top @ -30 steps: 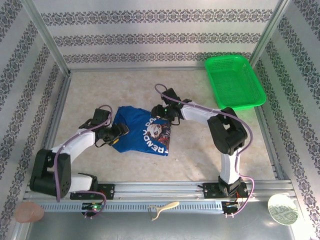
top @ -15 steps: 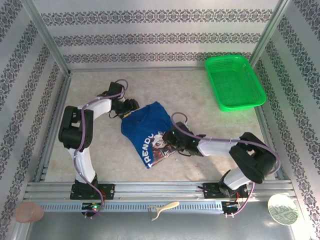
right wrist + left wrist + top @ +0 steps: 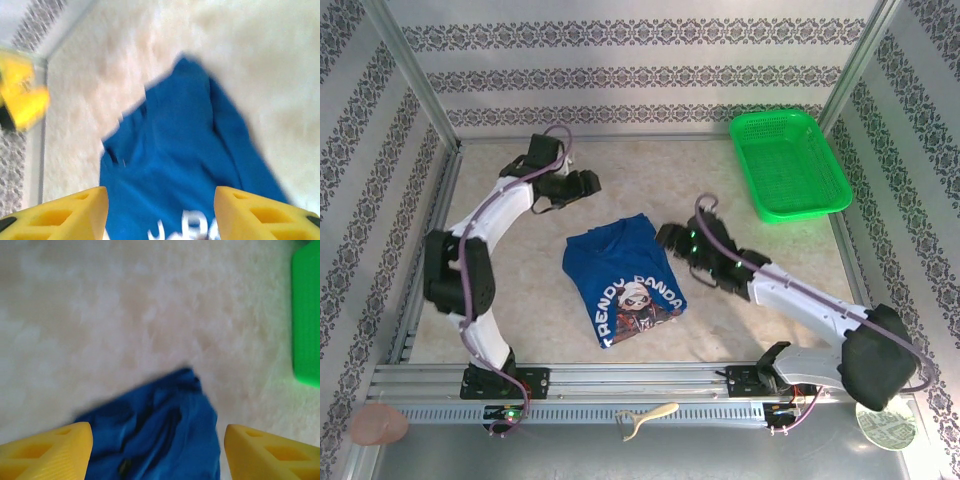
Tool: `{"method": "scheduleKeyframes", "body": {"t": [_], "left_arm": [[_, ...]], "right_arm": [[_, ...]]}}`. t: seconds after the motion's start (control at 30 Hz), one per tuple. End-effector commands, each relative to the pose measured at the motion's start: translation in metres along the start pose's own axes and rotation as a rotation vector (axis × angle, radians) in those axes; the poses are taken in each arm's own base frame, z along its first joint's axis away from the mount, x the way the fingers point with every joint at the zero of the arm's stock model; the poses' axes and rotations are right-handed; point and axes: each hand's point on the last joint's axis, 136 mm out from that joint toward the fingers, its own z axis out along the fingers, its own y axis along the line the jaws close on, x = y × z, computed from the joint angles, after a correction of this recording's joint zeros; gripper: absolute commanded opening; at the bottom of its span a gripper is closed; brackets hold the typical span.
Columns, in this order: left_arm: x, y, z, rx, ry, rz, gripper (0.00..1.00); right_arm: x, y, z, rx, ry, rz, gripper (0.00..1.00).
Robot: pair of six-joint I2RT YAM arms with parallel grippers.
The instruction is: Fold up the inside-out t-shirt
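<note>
Both open and empty — my left gripper (image 3: 588, 183) and right gripper (image 3: 667, 238) have drawn off the inside-out t-shirt (image 3: 625, 282), leaving it folded at the middle of the table (image 3: 515, 285) — not done yet.

Pale beige, mottled surface (image 3: 520, 290), framed by metal rails. Roughly at its middle, lying flat: the inside-out t-shirt (image 3: 620, 275), royal blue, printed face up, white and red lettering toward the near edge. In the far right corner, well apart from the cloth: 1 green mesh basket (image 3: 772, 118), set slightly askew to the edges.
</note>
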Motion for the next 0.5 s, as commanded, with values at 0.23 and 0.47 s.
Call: {"method": "scheduleKeyframes", "body": {"t": [0.23,0.47], "left_arm": [[0.088,0.066,-0.003,-0.127,0.057,-0.212,0.69],[0.098,0.083,0.009,-0.162,0.080,-0.264,0.69]], "right_arm": [[-0.001,-0.001,0.084,-0.058,0.365,-0.255,0.56],[0.016,-0.017,0.128,0.005,0.437,-0.249,0.52]]}}
